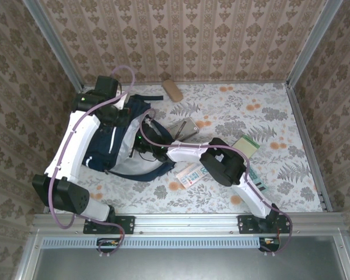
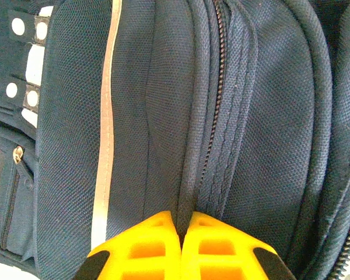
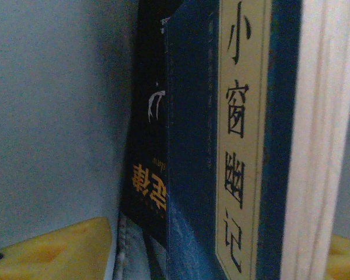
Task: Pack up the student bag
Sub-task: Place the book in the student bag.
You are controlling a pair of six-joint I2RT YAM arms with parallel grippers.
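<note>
On the floral counter (image 1: 233, 111), between wallpapered walls (image 1: 192, 35), the student bag (image 1: 102, 154) lies at left. The left claw (image 2: 181, 233) pinches its fabric. The right claw (image 3: 210, 245) straddles books (image 3: 245, 116); I cannot tell if it grips them.

Overhead looks down; left wrist hugs student bag (image 1: 102, 156).
</note>
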